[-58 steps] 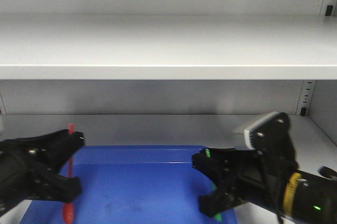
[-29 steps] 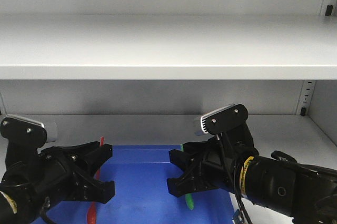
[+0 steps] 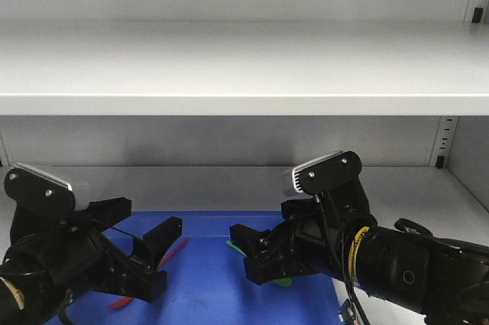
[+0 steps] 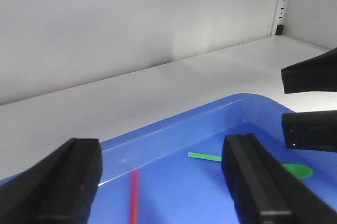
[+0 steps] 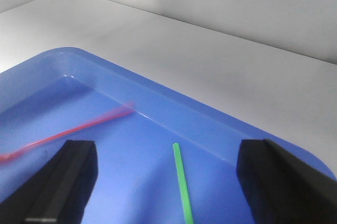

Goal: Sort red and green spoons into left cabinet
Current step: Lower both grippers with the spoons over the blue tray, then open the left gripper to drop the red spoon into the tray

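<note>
The red spoon (image 5: 63,131) lies in the blue tray (image 3: 214,222), its handle slanting across the tray floor toward the left of the right-wrist view, slightly blurred. The green spoon (image 4: 287,169) lies in the same tray, handle pointing toward the tray's middle and bowl at the lower right of the left-wrist view. The two spoons are apart. The left gripper (image 3: 149,252), at lower left of the front view, has its fingers spread and empty above the red spoon. The right gripper (image 3: 248,252), lower centre, is likewise spread wide with nothing between its fingers. The tray sits on the grey cabinet shelf (image 3: 229,176), beneath an upper shelf (image 3: 244,65).
</note>
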Controlling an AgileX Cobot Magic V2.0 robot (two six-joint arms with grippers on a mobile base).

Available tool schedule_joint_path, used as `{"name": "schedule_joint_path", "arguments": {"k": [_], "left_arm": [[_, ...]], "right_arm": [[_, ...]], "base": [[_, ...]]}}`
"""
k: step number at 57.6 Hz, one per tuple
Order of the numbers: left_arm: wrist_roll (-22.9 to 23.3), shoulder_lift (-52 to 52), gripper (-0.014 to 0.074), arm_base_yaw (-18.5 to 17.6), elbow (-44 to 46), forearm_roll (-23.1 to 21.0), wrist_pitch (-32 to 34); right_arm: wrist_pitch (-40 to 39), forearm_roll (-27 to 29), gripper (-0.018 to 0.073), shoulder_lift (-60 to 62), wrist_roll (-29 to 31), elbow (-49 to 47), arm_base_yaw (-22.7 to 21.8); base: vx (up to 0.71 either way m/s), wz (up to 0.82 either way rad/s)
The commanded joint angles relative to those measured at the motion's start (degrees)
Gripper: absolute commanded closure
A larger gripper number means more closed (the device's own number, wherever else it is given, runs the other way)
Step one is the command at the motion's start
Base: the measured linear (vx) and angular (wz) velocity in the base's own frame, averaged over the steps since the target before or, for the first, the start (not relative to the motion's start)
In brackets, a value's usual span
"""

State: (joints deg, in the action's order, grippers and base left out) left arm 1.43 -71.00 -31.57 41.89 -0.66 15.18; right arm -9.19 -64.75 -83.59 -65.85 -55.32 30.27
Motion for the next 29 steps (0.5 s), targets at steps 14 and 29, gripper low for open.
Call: {"name": "schedule_joint_path", "arguments": {"k": [14,29], "left_arm": [[-0.1,1.3,0.0037,-0.4,1.8,-0.1,4.6],[-0.1,1.3,0.0073,-0.4,1.8,-0.1,4.6]], "right_arm": [[-1.7,0.7,0.0011,1.9,-0.1,-2.1,0.2],[-1.7,0.7,0.0033,1.9,-0.1,-2.1,0.2]], "base": [[0.00,0.00],[0.00,0.00]]}}
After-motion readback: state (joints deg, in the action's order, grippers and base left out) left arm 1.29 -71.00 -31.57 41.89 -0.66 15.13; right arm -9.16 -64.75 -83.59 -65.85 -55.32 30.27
